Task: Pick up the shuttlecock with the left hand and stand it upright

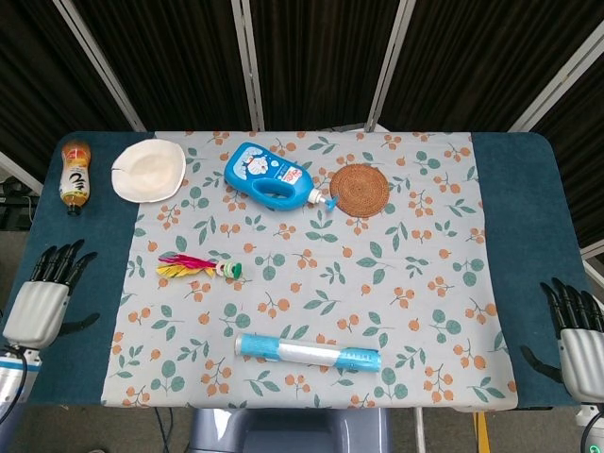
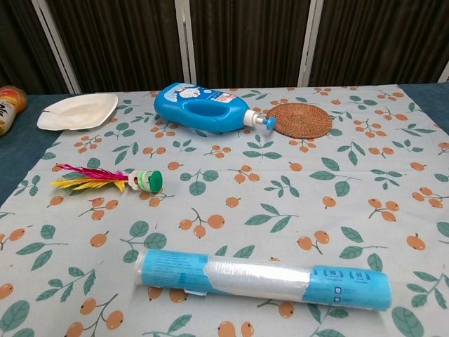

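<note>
Only cartoon art on blue detergent bottle [image 1: 267, 176], text unreadable.

Bright, even overhead light; both views sharp. A soft shadow lies just beside the left hand [image 1: 40, 307].

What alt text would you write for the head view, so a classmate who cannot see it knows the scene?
From above, a feathered shuttlecock lies on its side on a floral tablecloth, with the left robot hand open at the table's left edge and the right robot hand open at its right edge. Around it lie a blue detergent bottle, woven coaster, white dish, drink bottle and blue roll.
</note>
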Controlling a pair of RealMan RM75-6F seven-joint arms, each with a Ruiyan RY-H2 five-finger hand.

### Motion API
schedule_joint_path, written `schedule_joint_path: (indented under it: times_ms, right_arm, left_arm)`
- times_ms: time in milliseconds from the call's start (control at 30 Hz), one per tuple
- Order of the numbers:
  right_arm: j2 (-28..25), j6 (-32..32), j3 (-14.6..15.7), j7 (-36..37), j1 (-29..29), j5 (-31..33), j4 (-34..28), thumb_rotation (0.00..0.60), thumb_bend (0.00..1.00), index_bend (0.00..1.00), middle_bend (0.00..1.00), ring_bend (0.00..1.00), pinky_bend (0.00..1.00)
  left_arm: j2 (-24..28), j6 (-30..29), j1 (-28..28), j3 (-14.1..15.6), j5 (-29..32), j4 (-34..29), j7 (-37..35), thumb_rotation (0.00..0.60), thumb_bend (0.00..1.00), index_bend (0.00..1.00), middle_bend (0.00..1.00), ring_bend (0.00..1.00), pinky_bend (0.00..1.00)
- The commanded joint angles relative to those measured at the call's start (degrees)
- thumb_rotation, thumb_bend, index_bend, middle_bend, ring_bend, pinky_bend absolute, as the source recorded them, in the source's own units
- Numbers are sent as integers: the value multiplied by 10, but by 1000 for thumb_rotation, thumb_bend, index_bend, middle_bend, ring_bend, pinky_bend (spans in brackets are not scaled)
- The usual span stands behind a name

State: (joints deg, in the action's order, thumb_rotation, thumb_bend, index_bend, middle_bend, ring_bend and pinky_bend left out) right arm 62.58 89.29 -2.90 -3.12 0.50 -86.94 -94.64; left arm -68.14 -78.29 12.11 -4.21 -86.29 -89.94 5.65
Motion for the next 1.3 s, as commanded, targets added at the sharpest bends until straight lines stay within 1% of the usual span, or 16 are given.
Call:
schedule_joint_path:
  times_ms: [33,167,367,633,767,900,1033,1300]
  right_arm:
    - [0,1,0,-1,1,0,-1,600,111,5,0,0,0]
    - [0,0,-1,0,1,3,-2,600,110,6,0,0,0]
    - [-1,-2,-2,4,1,7,-2,600,110,7,0,0,0]
    - [-2,-4,-3,6,1,10,-2,600,111,8,0,0,0]
    - [-2,-5,-4,8,1,13,-1,600,110,8,0,0,0]
    - [-3,-6,-5,11,1,16,-1,600,110,8,0,0,0]
    - [-4,-6,-5,12,2,16,-2,600,111,8,0,0,0]
    - [-4,-5,-4,11,2,13,-3,600,110,8,0,0,0]
  left_arm:
    - [-20,40,31,-26,38,10,23,600,236,248,0,0,0]
    - [-48,83,64,-47,81,31,53,600,307,302,0,0,0]
    - [-104,144,111,-69,141,78,90,600,333,344,0,0,0]
    - [-177,188,158,-76,197,142,150,600,352,380,0,0,0]
    - [-214,198,173,-76,218,175,169,600,349,426,0,0,0]
    - [-242,200,184,-75,224,204,175,600,351,458,0,0,0]
    - [-261,201,191,-75,227,225,174,600,355,461,0,0,0]
    - [-277,193,196,-70,215,243,162,600,370,471,0,0,0]
